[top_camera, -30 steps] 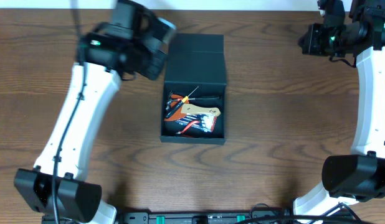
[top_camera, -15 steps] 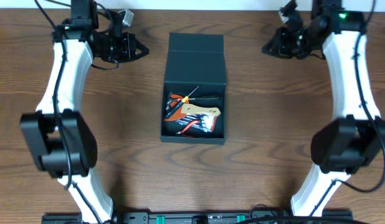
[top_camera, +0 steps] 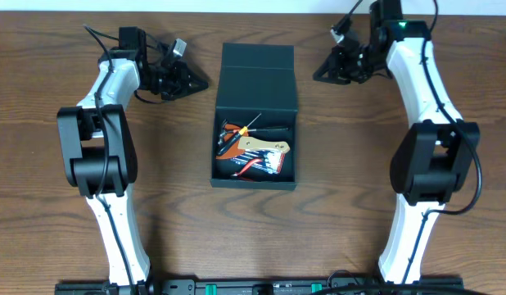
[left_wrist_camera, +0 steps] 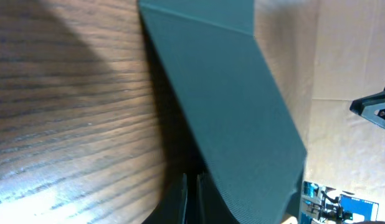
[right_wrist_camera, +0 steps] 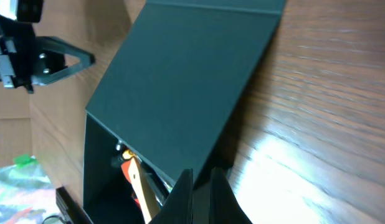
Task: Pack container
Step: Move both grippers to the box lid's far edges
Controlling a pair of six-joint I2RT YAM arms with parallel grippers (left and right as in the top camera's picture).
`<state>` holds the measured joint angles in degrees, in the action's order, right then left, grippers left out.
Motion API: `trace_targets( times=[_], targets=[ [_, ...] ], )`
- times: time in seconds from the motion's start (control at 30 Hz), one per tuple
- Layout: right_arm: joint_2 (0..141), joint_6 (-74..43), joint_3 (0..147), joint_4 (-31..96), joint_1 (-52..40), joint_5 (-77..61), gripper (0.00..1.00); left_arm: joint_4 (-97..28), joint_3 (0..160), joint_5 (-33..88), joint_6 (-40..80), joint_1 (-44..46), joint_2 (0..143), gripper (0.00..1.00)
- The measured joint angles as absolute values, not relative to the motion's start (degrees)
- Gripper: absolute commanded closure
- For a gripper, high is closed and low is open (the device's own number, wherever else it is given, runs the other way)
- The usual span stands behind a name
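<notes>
From overhead, the container [top_camera: 255, 182] sits in the middle of the desk [top_camera: 155, 205], nearer the far edge. Its lid [top_camera: 256, 82] is hinged open and leans back toward that edge. Tools with handles of various colours lie heaped in the open tray. The left hand [top_camera: 196, 82] rests just beside the lid's left edge and the right hand [top_camera: 323, 72] near its right edge. Both have their fingers pressed together and hold nothing.

The left wrist view shows the raised lid [left_wrist_camera: 230, 93] slanting across the frame, with the left hand [left_wrist_camera: 191, 196] shut, low and close to its base.

The right wrist view looks along the lid [right_wrist_camera: 180, 81] from the other side. The right hand [right_wrist_camera: 202, 199] is shut, the tools [right_wrist_camera: 133, 177] peek out below the flap, and the left hand [right_wrist_camera: 49, 59] is beyond it.

As I judge it, packing is done and only the lid needs folding down. A one-sided push could slide or twist the light box across the desk instead of turning the hinge. A thin tool that seems to rise above the heap may prop the flap up and stop it seating.
</notes>
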<state>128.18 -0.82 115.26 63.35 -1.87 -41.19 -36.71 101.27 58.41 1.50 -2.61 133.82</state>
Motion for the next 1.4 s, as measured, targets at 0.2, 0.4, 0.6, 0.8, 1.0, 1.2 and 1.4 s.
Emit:
trace_targets(
  times=[0.2, 0.4, 0.6, 0.8, 1.0, 1.2, 1.4],
  targets=[
    [130.5, -0.6, 115.3, 61.7, -2.3, -43.2, 0.99, -36.2, 101.3, 54.8, -0.5, -1.3, 134.2, 0.94],
    [130.8, -0.6, 115.3, 60.3, -2.3, -43.8, 0.99, -35.5, 101.3, 52.5, -1.8, 0.5, 134.5, 0.94],
    [131.2, -0.6, 115.3, 60.2, -2.3, -43.8, 0.99, -35.6, 101.3, 52.1, -1.9, 1.2, 136.1, 0.94],
    [133.7, -0.7, 115.3, 59.9, -2.2, -43.7, 0.99, -35.5, 101.3, 51.9, -2.0, 1.2, 136.3, 0.94],
    [136.2, -0.7, 115.3, 59.9, -1.2, -43.2, 0.99, -35.6, 101.3, 51.9, -1.9, 1.3, 136.3, 0.94],
    [137.6, -1.0, 115.3, 59.9, -0.6, -43.0, 0.99, -35.5, 101.3, 51.9, -1.9, 2.3, 136.3, 0.94],
    [140.3, -1.1, 115.2, 59.7, -0.9, -43.0, 0.99, -35.1, 101.3, 51.4, -1.9, 3.2, 136.3, 0.95]
  ],
)
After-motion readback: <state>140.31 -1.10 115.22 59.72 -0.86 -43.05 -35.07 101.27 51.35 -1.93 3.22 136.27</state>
